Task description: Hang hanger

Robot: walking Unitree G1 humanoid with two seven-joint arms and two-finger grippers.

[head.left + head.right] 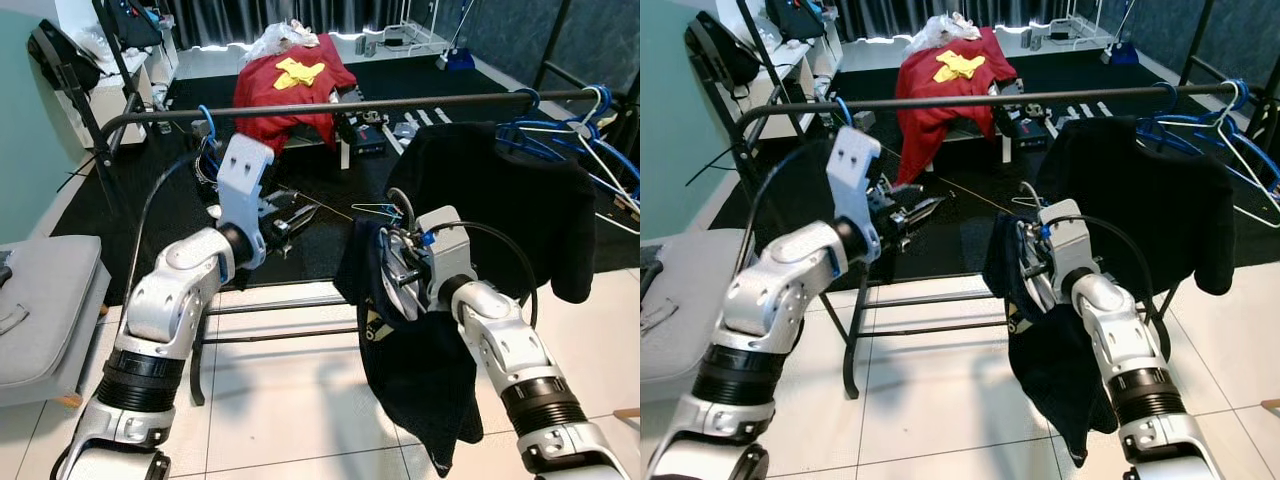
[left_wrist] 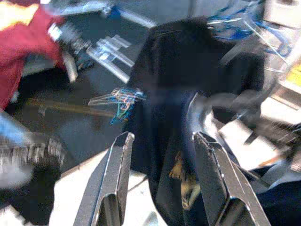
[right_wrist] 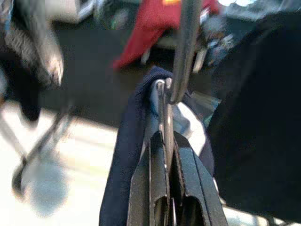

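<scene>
right gripper point(image 3: 165, 155) clamping hanger point(image 3: 165, 110); left gripper point(image 2: 162, 174) open, rail point(image 1: 330, 104)

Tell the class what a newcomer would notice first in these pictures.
The right gripper, shut on a hanger carrying a dark garment, held below the black rail. Beside it, a black shirt hangs from that rail; a red cloth lies beyond.

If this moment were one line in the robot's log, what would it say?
right claw: shut on hanger with dark garment | left claw: open | rail: hanger not yet on
</scene>
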